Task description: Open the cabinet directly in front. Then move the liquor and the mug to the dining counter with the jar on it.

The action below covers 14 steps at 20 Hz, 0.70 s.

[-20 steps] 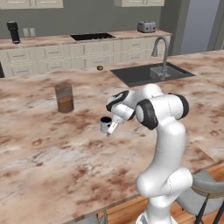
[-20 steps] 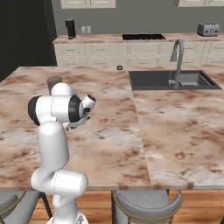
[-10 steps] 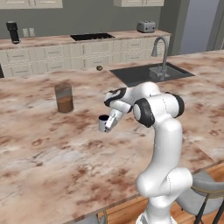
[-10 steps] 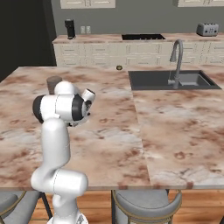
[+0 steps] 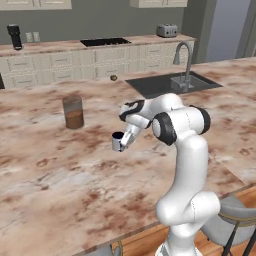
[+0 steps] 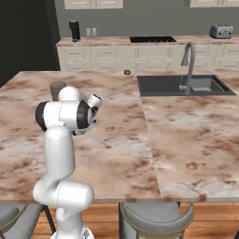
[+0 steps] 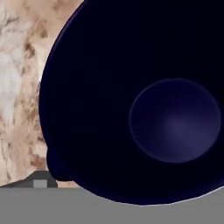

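The grey mug (image 5: 117, 143) with its navy inside stands upright on the marble dining counter (image 5: 60, 195), right of the jar (image 5: 73, 112). My gripper (image 5: 123, 141) reaches down at the mug's right side with its jaws spread wide, so it looks open. In the hand view the mug's dark interior (image 7: 144, 100) is very close, and one fingertip (image 7: 39, 183) sits outside its wall at the lower left. The jar (image 6: 57, 89) peeks out behind my arm in the right base view. The liquor is out of view. Cream wall cabinets (image 5: 30, 4) line the top edge; I cannot tell which is the task's cabinet.
A sink with a curved tap (image 5: 184, 60) is set in the counter at the back right. Beyond it runs a narrower counter over cream drawers (image 5: 60, 65), with a cooktop (image 5: 105, 42), a toaster (image 5: 166, 31) and a dark appliance (image 5: 15, 36). Stools (image 6: 156, 217) stand at the near edge.
The mug has come down slightly and turned from tilted to upright on the counter. The jaws have spread wider around it.
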Motion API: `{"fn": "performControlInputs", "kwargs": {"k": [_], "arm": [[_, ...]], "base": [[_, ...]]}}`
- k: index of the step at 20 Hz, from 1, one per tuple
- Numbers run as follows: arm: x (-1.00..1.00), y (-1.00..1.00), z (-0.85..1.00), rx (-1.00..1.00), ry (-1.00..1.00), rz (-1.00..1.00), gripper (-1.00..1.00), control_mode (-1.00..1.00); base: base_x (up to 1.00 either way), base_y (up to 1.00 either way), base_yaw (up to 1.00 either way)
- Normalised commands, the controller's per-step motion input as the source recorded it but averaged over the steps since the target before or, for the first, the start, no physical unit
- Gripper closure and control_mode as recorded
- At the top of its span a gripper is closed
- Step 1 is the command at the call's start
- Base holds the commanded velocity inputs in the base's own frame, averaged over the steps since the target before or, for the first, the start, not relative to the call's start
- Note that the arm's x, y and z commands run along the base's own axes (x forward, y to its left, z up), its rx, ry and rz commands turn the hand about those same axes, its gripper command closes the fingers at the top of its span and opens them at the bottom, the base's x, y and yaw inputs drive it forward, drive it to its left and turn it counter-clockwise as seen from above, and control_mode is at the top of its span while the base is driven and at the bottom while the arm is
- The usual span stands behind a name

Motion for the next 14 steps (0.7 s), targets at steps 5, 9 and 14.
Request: {"fn": "performControlInputs", "kwargs": {"k": [5,9,14], "arm": [[-0.12,0.0,0.86,0.08,-0.1,-0.07,-1.0,-1.0],[-0.33,-0.09,1.0,0.11,-0.18,-0.05,-1.0,-1.0],[-0.67,-0.25,1.0,0.12,-0.18,-0.01,-1.0,-1.0]], "base": [[0.0,0.0,0.0],[0.0,0.0,0.0],[0.0,0.0,0.0]]}}
